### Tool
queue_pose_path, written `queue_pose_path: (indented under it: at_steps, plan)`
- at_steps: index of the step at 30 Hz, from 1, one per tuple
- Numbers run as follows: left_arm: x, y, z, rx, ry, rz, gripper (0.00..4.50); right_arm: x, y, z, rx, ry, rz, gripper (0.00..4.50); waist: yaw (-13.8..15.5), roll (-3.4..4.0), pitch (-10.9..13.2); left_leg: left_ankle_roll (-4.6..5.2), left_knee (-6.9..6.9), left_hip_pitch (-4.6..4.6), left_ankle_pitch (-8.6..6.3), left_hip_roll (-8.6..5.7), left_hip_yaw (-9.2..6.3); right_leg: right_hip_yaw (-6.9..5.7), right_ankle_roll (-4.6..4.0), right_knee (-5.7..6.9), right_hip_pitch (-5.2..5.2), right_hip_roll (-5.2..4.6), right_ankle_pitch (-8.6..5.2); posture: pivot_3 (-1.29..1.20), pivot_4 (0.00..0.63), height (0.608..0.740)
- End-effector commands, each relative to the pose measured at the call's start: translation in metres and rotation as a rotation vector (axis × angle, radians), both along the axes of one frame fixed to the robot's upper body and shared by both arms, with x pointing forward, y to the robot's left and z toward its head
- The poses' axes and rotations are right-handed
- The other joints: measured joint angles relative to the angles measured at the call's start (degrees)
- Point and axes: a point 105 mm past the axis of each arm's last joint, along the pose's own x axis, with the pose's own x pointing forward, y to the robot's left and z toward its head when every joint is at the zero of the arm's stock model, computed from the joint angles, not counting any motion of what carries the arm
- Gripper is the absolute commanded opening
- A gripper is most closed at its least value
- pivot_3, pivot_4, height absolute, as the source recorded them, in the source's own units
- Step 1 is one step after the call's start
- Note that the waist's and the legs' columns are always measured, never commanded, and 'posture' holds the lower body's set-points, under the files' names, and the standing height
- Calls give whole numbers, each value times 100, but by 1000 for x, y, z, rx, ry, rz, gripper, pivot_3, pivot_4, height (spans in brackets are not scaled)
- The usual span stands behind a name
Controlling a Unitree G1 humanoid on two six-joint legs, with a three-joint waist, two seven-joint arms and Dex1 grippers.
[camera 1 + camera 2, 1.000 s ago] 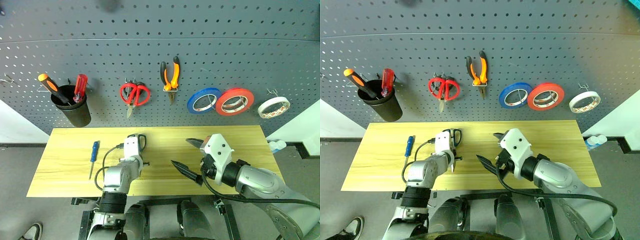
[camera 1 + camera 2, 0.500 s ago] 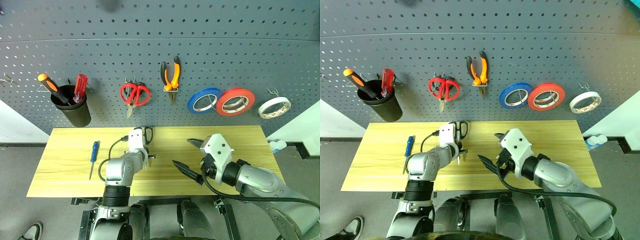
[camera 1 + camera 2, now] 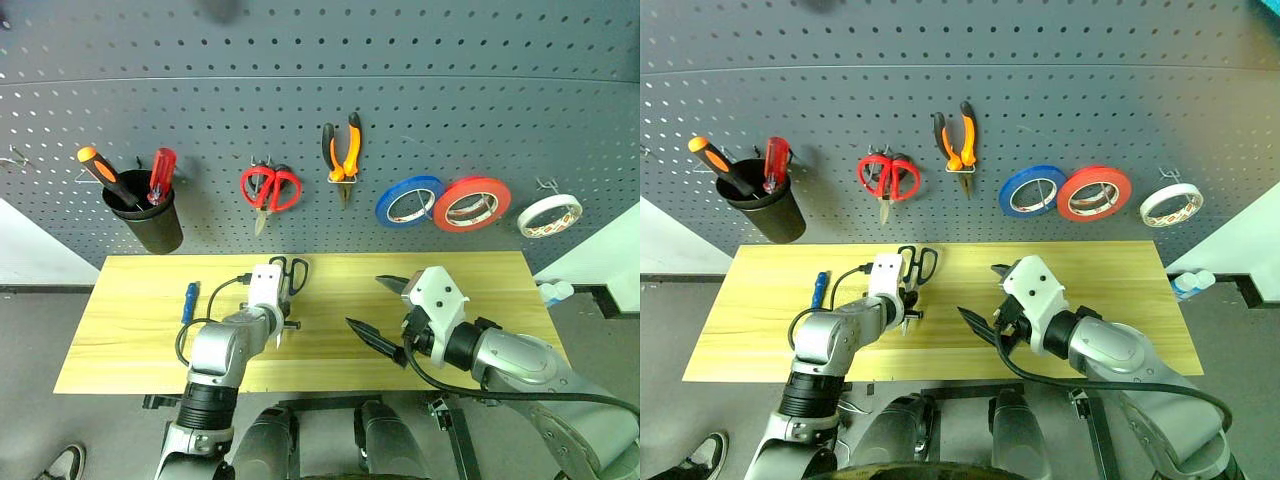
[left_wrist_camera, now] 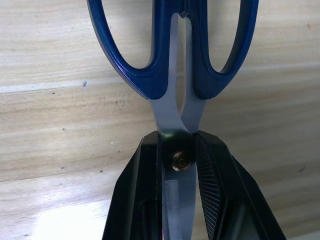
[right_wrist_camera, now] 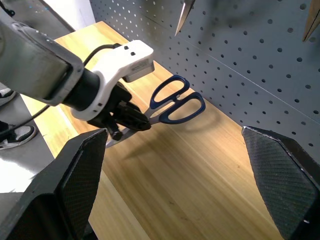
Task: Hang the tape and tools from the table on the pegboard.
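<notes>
My left gripper (image 4: 179,150) is shut on the dark-handled scissors (image 4: 175,60) at their pivot. Their handle loops (image 3: 290,269) point toward the pegboard (image 3: 400,80), just above the table (image 3: 480,290). The right wrist view shows that grip (image 5: 131,118) and the scissors (image 5: 177,100) casting a shadow on the wood. My right gripper (image 3: 378,312) hovers open over the table's middle with nothing in it. A blue-handled screwdriver (image 3: 188,304) lies on the table's left part. The red-orange tape (image 3: 470,203) and the orange-and-black pliers (image 3: 341,150) hang on the pegboard.
On the pegboard hang a black cup (image 3: 145,218) with an orange and a red screwdriver, red-handled scissors (image 3: 270,187), a blue roll (image 3: 408,200) and a white roll (image 3: 548,214). A small bottle (image 3: 553,291) stands past the table's right end.
My left gripper has risen a little with the scissors and rolled, and its arm has swung out to the left. The right gripper has stayed put and open.
</notes>
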Motion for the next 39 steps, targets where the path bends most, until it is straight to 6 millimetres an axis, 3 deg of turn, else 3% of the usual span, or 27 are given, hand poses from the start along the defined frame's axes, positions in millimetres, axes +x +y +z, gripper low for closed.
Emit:
queue_pose_path:
  at_steps: [1, 15, 24, 33, 39]
  plan:
    - [0, 0, 10, 36, -89, -61, 627, 2, -2, 7, 5, -43, -7, 4500, -12, 1, 0, 0, 0, 0, 0, 0, 0, 0, 0, 0, 0, 0, 0, -77, 160, 724]
    - [-8, -2, 24, 271, -387, -342, 624, 7, -4, 7, 4, -57, -14, 4500, 2, 7, -4, 11, 0, 1, -6, 0, 1, 3, -1, 5, -2, -7, 0, -65, 144, 724]
    - [-19, -11, 29, 280, -552, -469, 624, 11, -10, 10, 1, -74, -29, 4500, 4, 12, -9, 12, 2, 1, -6, 1, 2, 3, -1, 9, -2, -8, 0, -58, 147, 724]
    - [-24, 2, 24, 326, -689, -494, 623, 6, -28, 30, 34, -132, -17, 4500, 10, 17, -13, 14, 8, 4, -7, 1, 4, 4, -2, 17, 1, -7, 1, -53, 135, 724]
    - [-21, -1, 37, 338, -812, -516, 623, -5, -44, 46, 70, -179, 4, 4500, 16, 21, -20, 14, 9, 7, -7, 1, 6, 4, -1, 20, 5, -4, 1, -53, 131, 724]
